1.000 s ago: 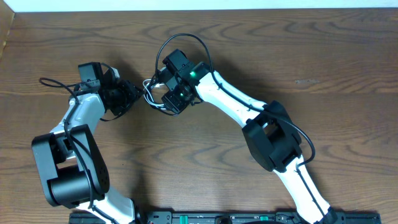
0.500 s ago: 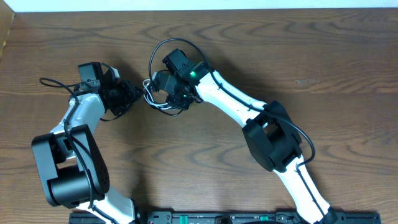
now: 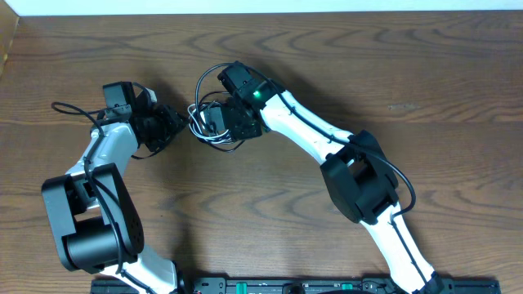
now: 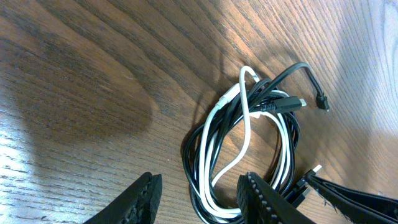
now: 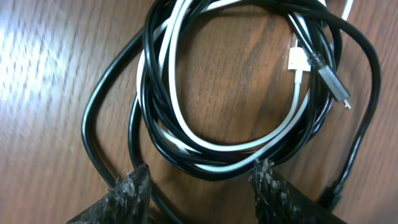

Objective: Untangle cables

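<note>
The cables (image 3: pixel 201 127) lie as one small coil on the wooden table, between my two grippers. In the left wrist view a white cable (image 4: pixel 246 112) loops through black cables (image 4: pixel 292 71), with small plug ends (image 4: pixel 321 102) sticking out. My left gripper (image 4: pixel 202 198) is open and the coil's near edge lies between its fingers, unclamped. My right gripper (image 5: pixel 202 186) is open too. Its fingertips (image 5: pixel 132 190) stand just below the coil of black cable (image 5: pixel 99 118) and white cable (image 5: pixel 214 167). A white plug (image 5: pixel 297 61) and a black plug (image 5: pixel 333 81) lie at the coil's upper right.
The left arm's own thick black wire (image 3: pixel 69 108) trails out to the left. The right arm's wire (image 3: pixel 208 73) arcs above the coil. The table's far edge (image 3: pixel 327 11) runs along the top. A black rail (image 3: pixel 310 286) sits at the near edge.
My right gripper has turned and shifted slightly right over the coil, and its wire loop has dropped lower. The left arm and the coil have stayed put.
</note>
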Controlling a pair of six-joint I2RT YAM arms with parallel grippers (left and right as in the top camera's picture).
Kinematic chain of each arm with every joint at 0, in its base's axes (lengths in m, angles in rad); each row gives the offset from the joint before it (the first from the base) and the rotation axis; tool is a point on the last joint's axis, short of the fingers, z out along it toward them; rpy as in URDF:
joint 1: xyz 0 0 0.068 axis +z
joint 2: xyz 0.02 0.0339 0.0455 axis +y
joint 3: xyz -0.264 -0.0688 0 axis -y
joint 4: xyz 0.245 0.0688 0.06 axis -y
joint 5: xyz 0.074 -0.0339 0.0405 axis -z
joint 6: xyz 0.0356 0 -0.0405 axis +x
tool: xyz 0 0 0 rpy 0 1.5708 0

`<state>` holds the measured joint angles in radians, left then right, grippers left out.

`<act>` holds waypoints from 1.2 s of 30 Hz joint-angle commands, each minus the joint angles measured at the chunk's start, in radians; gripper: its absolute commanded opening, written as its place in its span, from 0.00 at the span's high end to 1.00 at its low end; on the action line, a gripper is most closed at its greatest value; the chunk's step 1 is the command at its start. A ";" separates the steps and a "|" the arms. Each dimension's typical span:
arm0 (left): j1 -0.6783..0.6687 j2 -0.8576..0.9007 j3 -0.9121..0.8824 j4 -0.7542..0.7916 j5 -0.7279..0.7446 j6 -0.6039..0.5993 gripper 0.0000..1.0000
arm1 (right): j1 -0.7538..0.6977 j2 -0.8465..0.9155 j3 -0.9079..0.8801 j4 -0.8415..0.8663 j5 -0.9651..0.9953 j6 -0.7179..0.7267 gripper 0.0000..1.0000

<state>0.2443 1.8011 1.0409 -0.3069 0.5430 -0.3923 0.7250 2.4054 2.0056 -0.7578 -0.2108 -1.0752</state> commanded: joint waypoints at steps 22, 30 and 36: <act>0.001 -0.015 0.007 0.002 -0.010 0.009 0.55 | -0.002 0.083 -0.011 0.049 -0.108 -0.190 0.50; 0.001 -0.015 0.007 0.002 -0.010 0.009 0.55 | 0.026 0.084 -0.011 0.035 -0.111 -0.190 0.47; 0.001 -0.015 0.007 0.002 -0.010 0.009 0.55 | 0.036 0.111 -0.011 0.017 -0.114 -0.190 0.54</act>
<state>0.2443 1.8011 1.0409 -0.3061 0.5430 -0.3920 0.7513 2.4527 2.0052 -0.7166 -0.3088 -1.2507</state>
